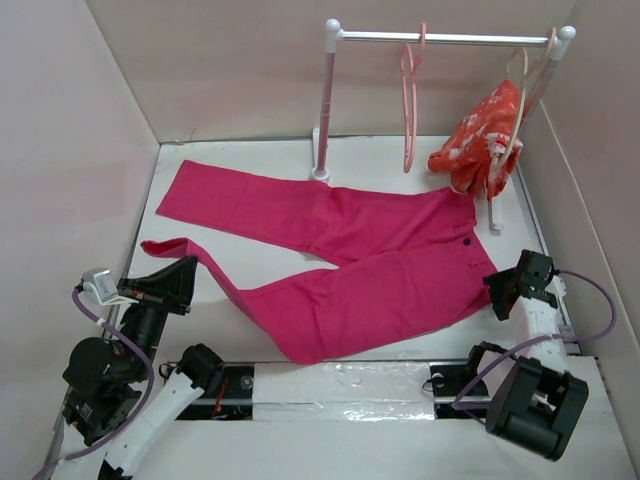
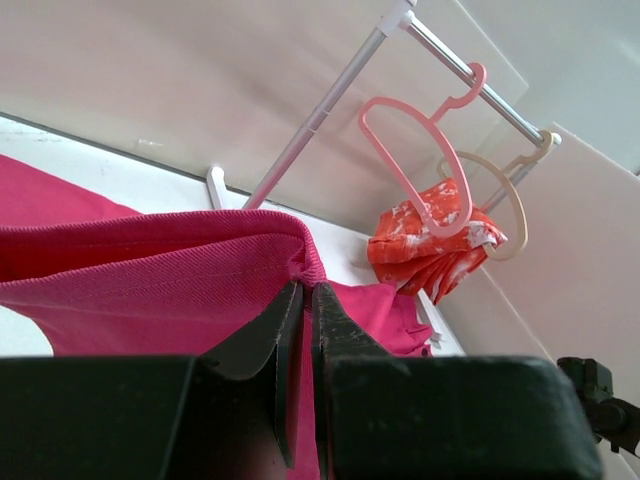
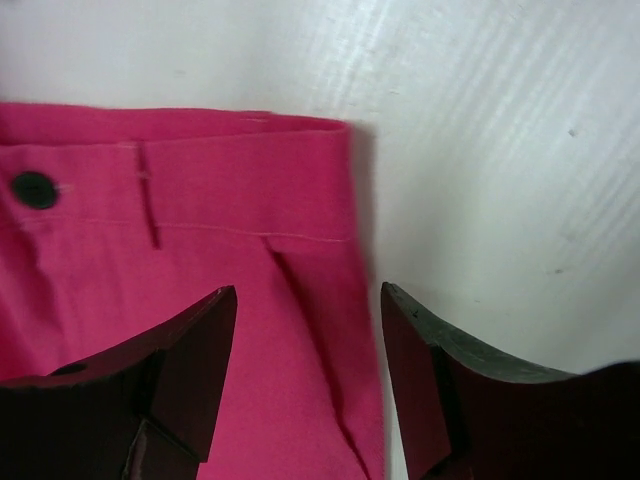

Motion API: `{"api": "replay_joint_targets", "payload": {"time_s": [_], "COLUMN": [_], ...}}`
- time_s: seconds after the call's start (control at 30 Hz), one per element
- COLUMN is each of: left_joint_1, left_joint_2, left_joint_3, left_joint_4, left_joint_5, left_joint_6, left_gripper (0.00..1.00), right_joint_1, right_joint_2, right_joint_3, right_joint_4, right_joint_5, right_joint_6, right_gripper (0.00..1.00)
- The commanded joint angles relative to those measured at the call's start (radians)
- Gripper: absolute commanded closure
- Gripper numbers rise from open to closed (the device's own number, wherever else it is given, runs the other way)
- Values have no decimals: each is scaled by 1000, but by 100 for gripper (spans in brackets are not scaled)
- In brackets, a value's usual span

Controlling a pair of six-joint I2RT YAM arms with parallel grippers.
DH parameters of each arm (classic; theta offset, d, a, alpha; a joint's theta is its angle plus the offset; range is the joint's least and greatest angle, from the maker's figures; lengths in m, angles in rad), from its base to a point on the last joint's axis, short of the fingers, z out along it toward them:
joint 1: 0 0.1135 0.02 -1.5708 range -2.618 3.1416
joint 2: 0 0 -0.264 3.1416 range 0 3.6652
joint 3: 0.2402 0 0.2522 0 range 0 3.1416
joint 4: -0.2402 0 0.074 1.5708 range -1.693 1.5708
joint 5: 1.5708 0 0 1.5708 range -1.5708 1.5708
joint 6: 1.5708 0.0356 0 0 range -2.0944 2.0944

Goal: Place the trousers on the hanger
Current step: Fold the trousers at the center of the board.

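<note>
Table (image 1: 250,155): white, walled on 3 sides. Trousers (image 1: 350,260) lie across its middle, waist to the right, legs spread left, w/ the near leg's cuff held up in the air by the left hand. Rack (image 1: 450,38) stands at the back. Left arm is raised at the near-left corner. Left hand (image 2: 305,292) is tilted up and clenched on a fold of that cuff's hem. Right arm reaches fwd along the right edge. Right hand (image 3: 308,300) points down, released, spread over the waistband corner: one finger over cloth, other over bare table. Hanger (image 1: 409,100) hangs on the rack, well apart from both hands.
</note>
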Motion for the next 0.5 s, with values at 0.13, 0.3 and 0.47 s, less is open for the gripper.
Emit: {"api": "replay_joint_targets", "payload": {"time_s": [0.13,0.3,0.47], "left_joint_1": [-13,-13,-13], "left_joint_2": [-106,-111,-94], "left_joint_3": [9,13,13], "left_joint_4": [78,64,69], "left_joint_5": [-16,-48,-48], "left_joint_6": [18,19,19], "left_gripper": [100,100,100], "right_joint_1": [4,42,87], "right_joint_2": [170,294,133], "right_joint_3": [79,122,154], "right_joint_4": [-47,8,-45], "right_joint_5": [85,95,213], "right_joint_6": [103,108,86], "right_gripper": [39,84,100]}}
